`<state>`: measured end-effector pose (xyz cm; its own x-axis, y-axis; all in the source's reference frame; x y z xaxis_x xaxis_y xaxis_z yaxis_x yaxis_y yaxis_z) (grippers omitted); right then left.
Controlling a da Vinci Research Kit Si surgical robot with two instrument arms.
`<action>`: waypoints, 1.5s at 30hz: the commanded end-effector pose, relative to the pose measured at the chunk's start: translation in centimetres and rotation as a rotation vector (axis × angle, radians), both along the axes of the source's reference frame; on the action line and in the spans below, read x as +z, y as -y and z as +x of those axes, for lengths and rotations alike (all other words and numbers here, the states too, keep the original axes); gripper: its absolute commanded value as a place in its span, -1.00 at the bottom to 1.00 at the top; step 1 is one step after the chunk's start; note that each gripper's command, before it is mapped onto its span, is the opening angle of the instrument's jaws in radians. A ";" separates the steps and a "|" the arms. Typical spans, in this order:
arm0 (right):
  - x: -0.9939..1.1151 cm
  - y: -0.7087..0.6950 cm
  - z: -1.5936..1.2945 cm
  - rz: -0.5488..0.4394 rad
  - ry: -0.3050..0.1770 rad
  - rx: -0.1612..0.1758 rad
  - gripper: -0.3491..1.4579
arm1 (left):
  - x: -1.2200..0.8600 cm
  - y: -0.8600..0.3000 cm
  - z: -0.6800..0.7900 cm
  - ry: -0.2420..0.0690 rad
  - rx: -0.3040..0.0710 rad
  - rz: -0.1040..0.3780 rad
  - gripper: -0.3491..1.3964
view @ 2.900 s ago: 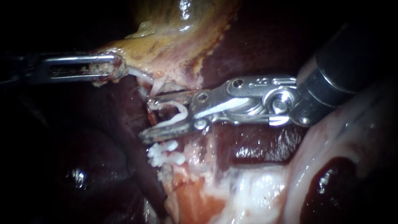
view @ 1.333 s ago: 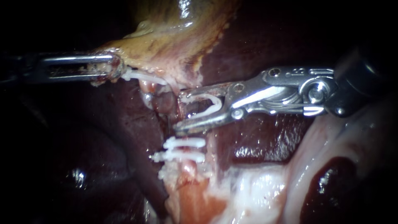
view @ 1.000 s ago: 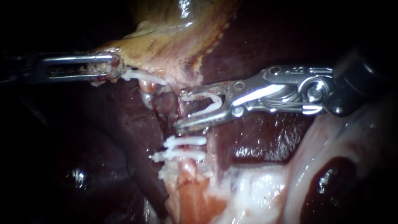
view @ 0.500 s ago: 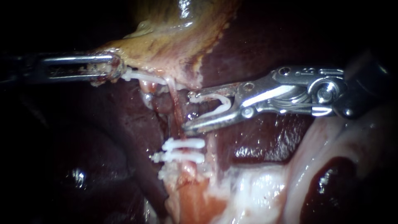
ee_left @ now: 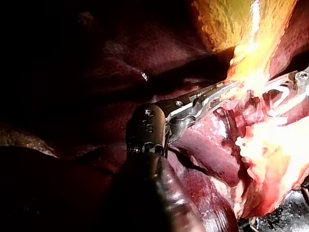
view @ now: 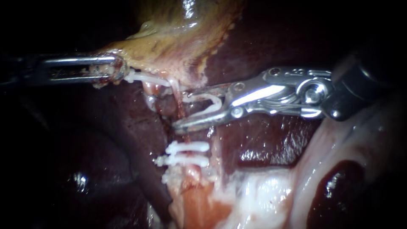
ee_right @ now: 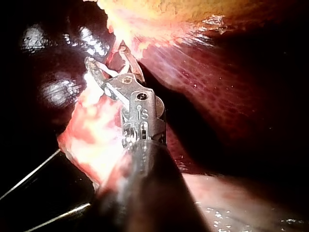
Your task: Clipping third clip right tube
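The tube (view: pixel 179 104) rises from the two seated clips (view: pixel 186 153) toward the gallbladder (view: pixel 169 55). Just on the gallbladder side of those clips, my right instrument (view: pixel 180 110) holds an open clip (view: pixel 210 107) between wide-standing jaws, with the tips at the tube. This looks like the placing step. Next it should advance until the tube sits deep, then squeeze. Farther from the clips, my left instrument (view: pixel 113 70) is clamped on the gallbladder

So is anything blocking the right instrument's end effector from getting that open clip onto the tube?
Nothing visible does. The right instrument, its jaws holding the open white clip, is at the tube just above the two placed clips; whether the tube lies inside the clip I cannot tell.
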<state>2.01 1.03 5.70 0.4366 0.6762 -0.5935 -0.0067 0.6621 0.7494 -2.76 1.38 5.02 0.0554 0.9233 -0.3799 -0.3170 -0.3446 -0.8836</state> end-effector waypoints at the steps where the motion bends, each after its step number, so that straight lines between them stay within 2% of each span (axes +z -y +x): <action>1: 0.02 0.00 0.04 -0.001 -0.006 0.006 -0.09 | 0.00 0.00 0.00 0.000 -0.001 0.000 -1.00; 10: 0.02 0.00 0.22 0.033 -0.048 0.052 -0.07 | 0.00 0.00 0.00 0.000 -0.001 0.000 -1.00; 18: -0.12 0.01 0.26 0.069 -0.098 0.084 -0.07 | 0.00 0.00 -0.01 -0.001 -0.001 0.000 -1.00; 21: -0.25 0.00 0.25 0.089 -0.130 0.084 -0.07 | 0.00 0.00 -0.01 -0.001 -0.001 0.000 -1.00; 26: -0.51 -0.04 0.24 0.133 -0.198 0.040 -0.07 | 0.00 0.00 -0.01 -0.001 -0.001 0.000 -1.00; 28: -0.59 -0.05 0.26 0.145 -0.215 0.045 -0.07 | 0.00 0.00 -0.01 -0.001 -0.001 0.000 -1.00; 32: -0.65 -0.06 0.27 0.156 -0.228 0.050 -0.09 | 0.00 0.00 -0.01 -0.001 -0.001 0.000 -1.00; 36: -0.63 -0.08 0.27 0.172 -0.220 0.057 -0.11 | 0.00 0.00 -0.01 -0.001 -0.001 0.000 -1.00; 45: -0.59 -0.11 0.24 0.204 -0.208 0.064 -0.35 | 0.01 0.00 -0.02 -0.001 -0.002 0.000 -1.00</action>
<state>2.24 1.14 5.12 0.2727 0.8144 -0.5122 0.1225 0.4986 0.8581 -2.78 1.38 5.03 0.0564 0.9233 -0.3800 -0.3183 -0.3441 -0.8833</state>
